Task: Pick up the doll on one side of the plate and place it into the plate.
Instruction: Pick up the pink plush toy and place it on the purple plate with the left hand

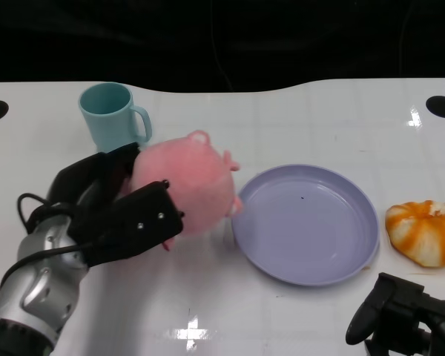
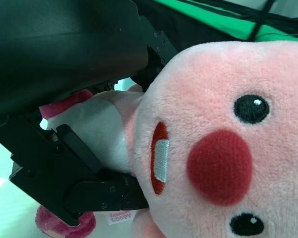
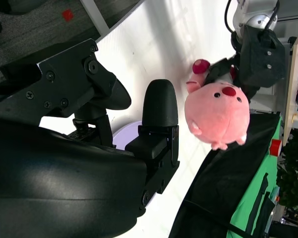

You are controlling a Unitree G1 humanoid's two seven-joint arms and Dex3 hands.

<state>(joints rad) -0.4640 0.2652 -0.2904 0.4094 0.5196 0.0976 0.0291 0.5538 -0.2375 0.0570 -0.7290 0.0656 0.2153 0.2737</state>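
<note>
A pink plush doll (image 1: 189, 182) is just left of the purple plate (image 1: 305, 222) in the head view. My left hand (image 1: 115, 208) grips it from the left, fingers wrapped over its back and side. The left wrist view is filled by the doll's face (image 2: 223, 144), with black fingers (image 2: 74, 178) pressed against its white belly. In the right wrist view the doll (image 3: 217, 111) seems lifted off the table, held by the left hand (image 3: 256, 54). My right hand (image 1: 400, 315) rests near the table's front right edge, holding nothing, fingers apart.
A teal mug (image 1: 113, 117) stands behind the doll at the back left. An orange-and-white plush pumpkin (image 1: 424, 231) lies right of the plate. Black holes mark the table's far corners (image 1: 442, 106).
</note>
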